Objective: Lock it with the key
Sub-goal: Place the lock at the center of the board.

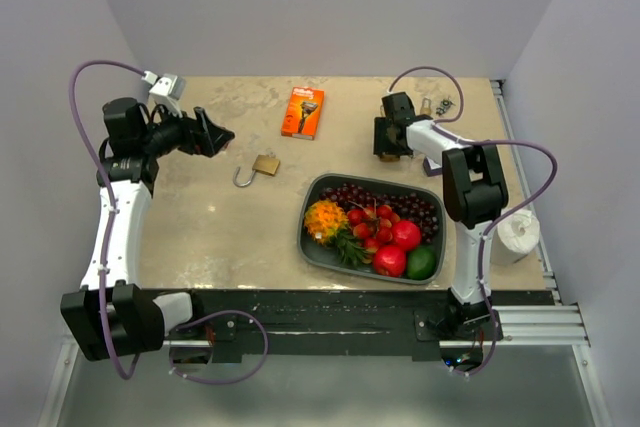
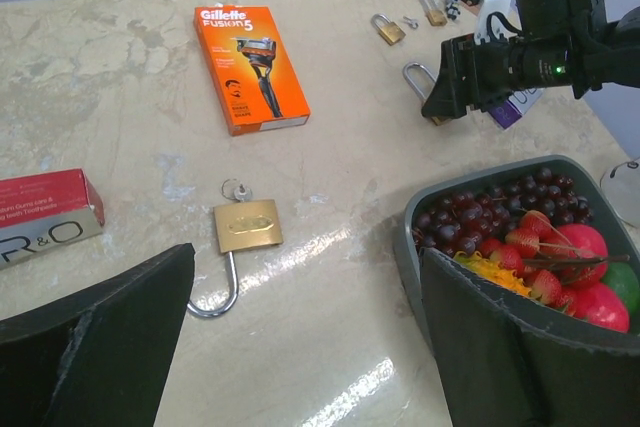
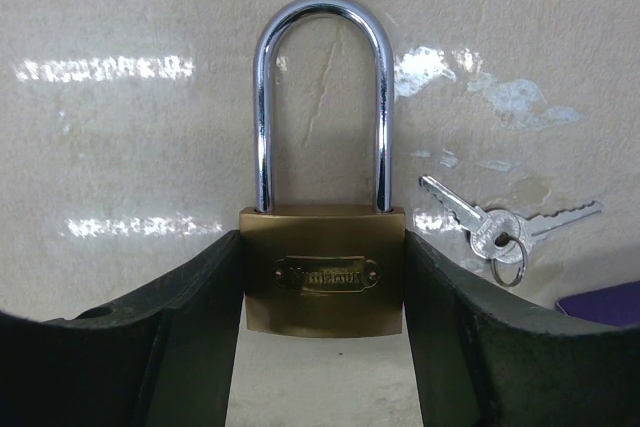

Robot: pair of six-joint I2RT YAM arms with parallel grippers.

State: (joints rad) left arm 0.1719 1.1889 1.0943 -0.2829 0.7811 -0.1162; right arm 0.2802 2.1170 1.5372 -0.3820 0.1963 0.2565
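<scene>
A brass padlock [image 3: 323, 277] with a closed steel shackle lies on the table between my right gripper's [image 3: 323, 292] fingers, which press both sides of its body. Two keys on a ring [image 3: 497, 229] lie just right of it. In the top view this gripper [image 1: 388, 143] is right of centre. A second brass padlock [image 1: 264, 165] with its shackle swung open lies mid-table; it shows in the left wrist view [image 2: 247, 227] with a small ring at its top. My left gripper [image 2: 305, 347] is open and empty, raised near that padlock, at the far left in the top view [image 1: 222, 137].
An orange Gillette razor box [image 1: 302, 112] lies at the back centre. A grey tray [image 1: 312, 244] of fruit sits at the front right. Two small padlocks [image 2: 387, 29] and keys lie at the far right corner. A red box [image 2: 45, 217] lies left. A paper roll [image 1: 518, 232] stands at the table's right edge.
</scene>
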